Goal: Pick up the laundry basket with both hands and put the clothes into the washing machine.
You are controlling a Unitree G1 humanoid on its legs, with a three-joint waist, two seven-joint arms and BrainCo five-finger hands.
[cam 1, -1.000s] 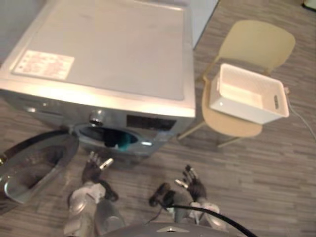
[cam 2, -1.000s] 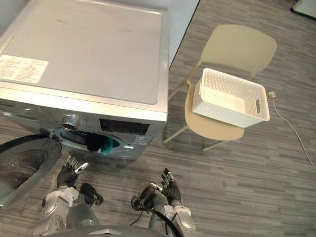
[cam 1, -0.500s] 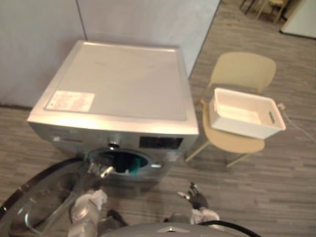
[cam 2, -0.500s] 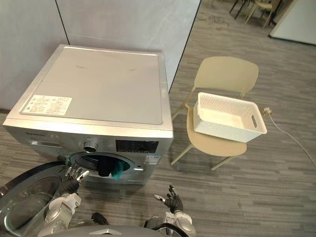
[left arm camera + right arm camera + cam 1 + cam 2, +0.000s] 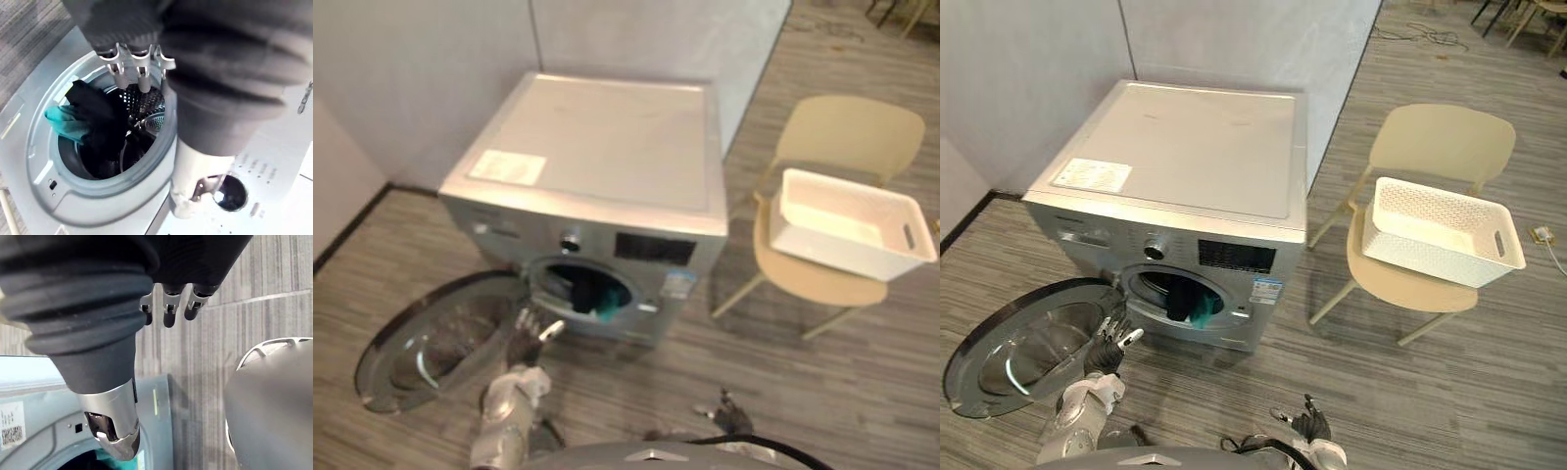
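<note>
Washing machine (image 5: pixel 1185 157) first: a silver front-loader backed up against a grey wall (image 5: pixel 1234 39); its round door (image 5: pixel 1023 343) is swung wide open toward the robot's left. On the machine's right side a beige chair (image 5: pixel 1442 147) stands on the grey plank floor (image 5: pixel 1489 382). The white laundry basket (image 5: pixel 1430 257) sits on the chair's seat, well apart from both hands. The clothes (image 5: pixel 1190 308) are in the drum; a black piece and a teal piece are bunched up right at the opening. The left hand (image 5: pixel 1108 343) is just in front of that opening, between the door and the drum; fingers straight and loose, gripping nothing. The right hand (image 5: pixel 1310 424) is down low over the floor, fingers spread and relaxed, also gripping nothing.
</note>
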